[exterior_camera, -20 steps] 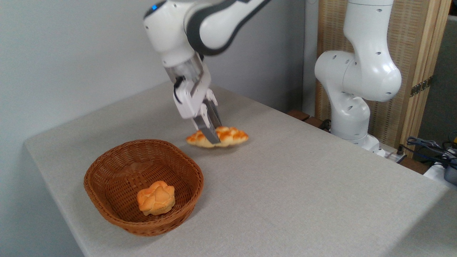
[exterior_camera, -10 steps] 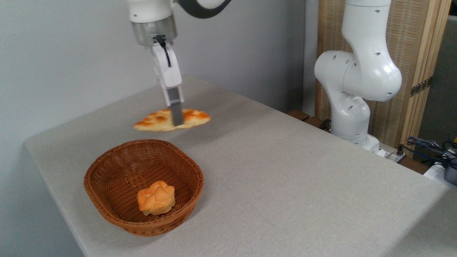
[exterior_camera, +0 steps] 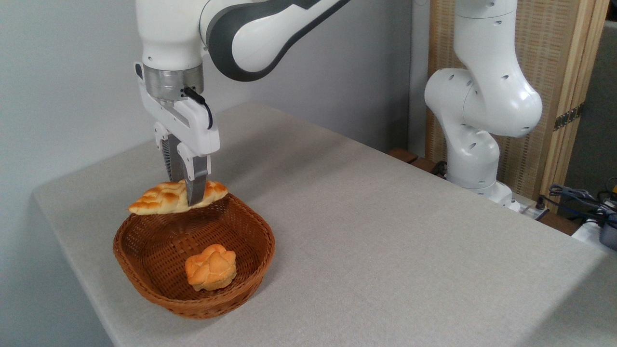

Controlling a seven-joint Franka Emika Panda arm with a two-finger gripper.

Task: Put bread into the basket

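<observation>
Grey table (exterior_camera: 385,241) under wicker basket (exterior_camera: 144,284)

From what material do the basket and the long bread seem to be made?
The basket: brown woven wicker or rattan, matte; the interlaced strands show on walls and floor. The bread: golden braided crust with a patchy, slightly glossy colour, perhaps a plastic or foam replica, though real bread cannot be ruled out.

basket (exterior_camera: 144,284) front: bun (exterior_camera: 210,266) | rear half: open below bread (exterior_camera: 176,197)
</observation>
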